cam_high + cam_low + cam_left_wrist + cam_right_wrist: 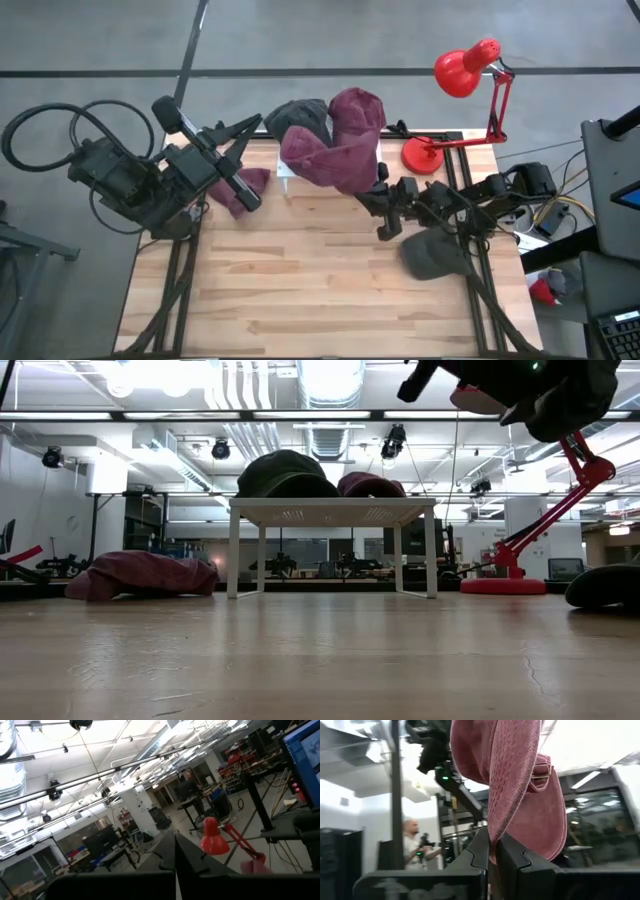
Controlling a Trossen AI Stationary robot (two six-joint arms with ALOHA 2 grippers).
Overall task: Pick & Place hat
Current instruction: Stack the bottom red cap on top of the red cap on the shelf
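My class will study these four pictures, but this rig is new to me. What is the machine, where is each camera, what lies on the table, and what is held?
This is a robot with two dark arms, each ending in a two-finger gripper. One camera looks straight down, one looks level across the wooden table, and two sit on the wrists. On the table are a small white stand bearing a dark grey cap and a maroon cap, a red desk lamp, a flat maroon hat and a dark grey hat. The right gripper holds a pink knitted hat aloft; the left gripper is shut and empty.
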